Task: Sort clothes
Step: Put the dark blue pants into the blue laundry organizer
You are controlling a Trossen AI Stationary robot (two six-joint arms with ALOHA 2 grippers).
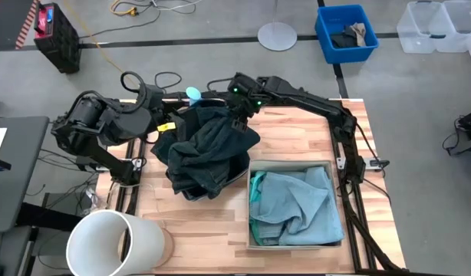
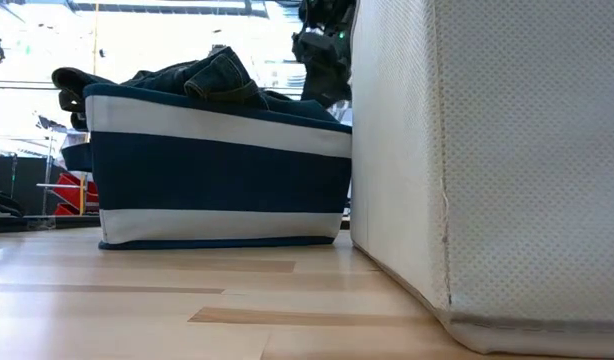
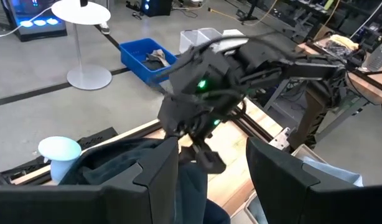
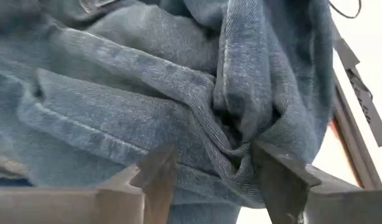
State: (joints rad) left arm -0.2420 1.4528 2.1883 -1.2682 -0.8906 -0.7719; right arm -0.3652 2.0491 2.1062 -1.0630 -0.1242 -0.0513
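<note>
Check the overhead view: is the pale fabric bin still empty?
No, the pale bin holds the pale blue denim jeans.

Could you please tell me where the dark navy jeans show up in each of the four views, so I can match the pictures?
High view: dark navy jeans heaped left of centre, beside the white bin.
Low view: their folds poke above the striped basket, upper left.
Left wrist view: not identifiable; only dark cloth at the lower left.
Right wrist view: they fill the frame.
Shared landmark: the right gripper, over the pile's far edge.
</note>
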